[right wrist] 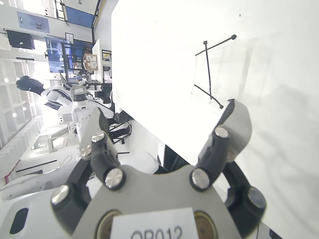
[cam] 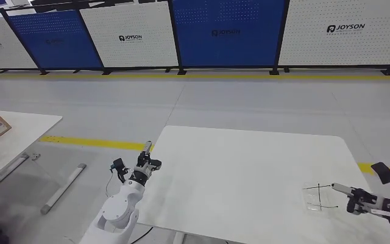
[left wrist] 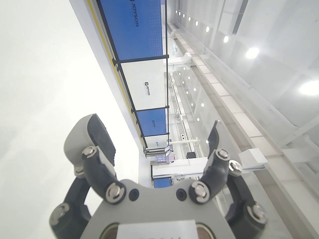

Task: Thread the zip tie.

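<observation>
Three black zip ties (cam: 317, 186) lie loose and crossed over one another in a clear tray (cam: 312, 200), low in the right of the top view, close to the near right corner of the white table (cam: 244, 177). In the right wrist view I count the zip ties (right wrist: 208, 75) as one long strand with two shorter ones set across it; all are unthreaded, heads free, and the walls of the clear tray (right wrist: 245, 75) are only faintly visible. The right gripper (cam: 342, 198) sits just beside the tray at the lower right edge of the top view. From its own camera the right gripper (right wrist: 164, 110) stands wide open with nothing between the pads; one fingertip (right wrist: 230, 104) is near the end of the closest tie, and I cannot tell whether they touch. The left gripper (cam: 148, 155) is well apart from the ties, at the table's left edge, lower left of centre in the top view. From its wrist camera the left gripper (left wrist: 154, 121) is also spread wide and holds nothing. A yellow floor line (cam: 91, 142) runs behind the table, with blue and white pegboard panels (cam: 228, 30) along the top of the frame.
</observation>
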Action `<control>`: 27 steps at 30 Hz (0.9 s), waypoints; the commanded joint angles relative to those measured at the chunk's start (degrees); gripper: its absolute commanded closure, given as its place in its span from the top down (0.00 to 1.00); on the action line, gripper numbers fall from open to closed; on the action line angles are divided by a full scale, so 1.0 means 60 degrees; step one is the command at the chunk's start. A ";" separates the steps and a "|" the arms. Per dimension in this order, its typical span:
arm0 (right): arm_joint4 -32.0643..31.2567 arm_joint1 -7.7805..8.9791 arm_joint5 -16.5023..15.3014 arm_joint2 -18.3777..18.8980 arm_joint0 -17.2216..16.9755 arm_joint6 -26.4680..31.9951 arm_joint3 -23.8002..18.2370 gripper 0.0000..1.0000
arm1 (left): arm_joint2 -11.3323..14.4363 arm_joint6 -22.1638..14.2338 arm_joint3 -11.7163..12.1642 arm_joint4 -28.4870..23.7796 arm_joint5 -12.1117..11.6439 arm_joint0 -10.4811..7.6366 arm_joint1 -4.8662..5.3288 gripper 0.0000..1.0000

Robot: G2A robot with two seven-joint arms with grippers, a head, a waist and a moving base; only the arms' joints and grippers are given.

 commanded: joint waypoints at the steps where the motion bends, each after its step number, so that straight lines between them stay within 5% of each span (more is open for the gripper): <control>1: -0.0370 0.0170 0.0331 -0.0124 -0.0016 0.0000 -0.0132 1.00 | 0.0000 0.0000 0.0000 0.0000 0.0000 0.0000 0.0000 1.00; 7: -0.1173 0.0799 0.0586 -0.1604 0.0251 0.0000 -0.0226 1.00 | 0.0000 0.0000 0.0000 0.0000 0.0000 0.0000 0.0000 1.00; 27: -0.1173 0.0799 0.0586 -0.1604 0.0251 0.0000 -0.0226 1.00 | 0.0000 0.0000 0.0000 0.0000 0.0000 0.0000 0.0000 1.00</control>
